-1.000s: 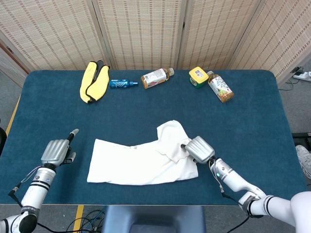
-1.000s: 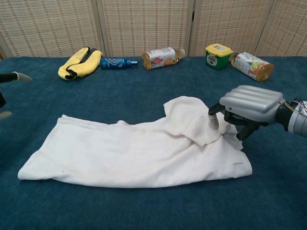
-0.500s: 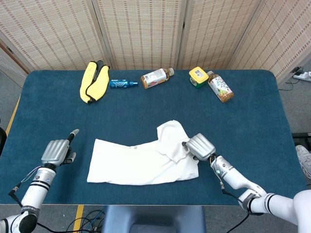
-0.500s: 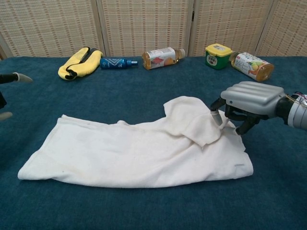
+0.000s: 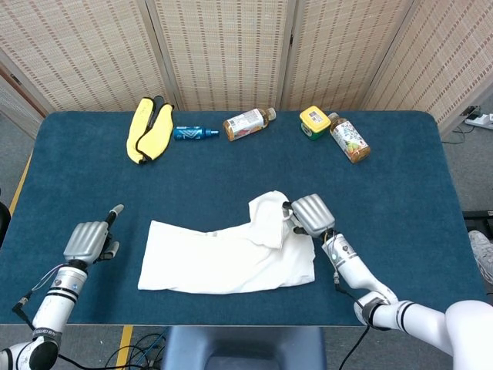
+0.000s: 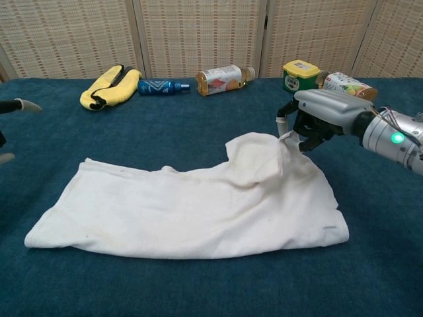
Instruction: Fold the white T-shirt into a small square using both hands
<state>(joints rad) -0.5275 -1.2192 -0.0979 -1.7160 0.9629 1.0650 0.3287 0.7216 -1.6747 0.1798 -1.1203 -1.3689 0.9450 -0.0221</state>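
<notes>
The right hand pinches the far right edge of the white T-shirt, spread mid-table, apparently starting a fold leftward, while the left hand waits empty with fingers loosely curled.

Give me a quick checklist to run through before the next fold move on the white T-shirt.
1. Right hand has hold of the T-shirt: ok, it pinches the raised edge at the shirt's right end.
2. Left hand on the shirt: not ok, it hovers over the table beside the left edge, apart from the cloth.
3. Shirt lying flat: not ok, the right end is bunched up.
4. Bottles and yellow cloth out of the way: ok, they sit along the far edge.
5. Firmness of the right hand's hold: cannot tell.
</notes>
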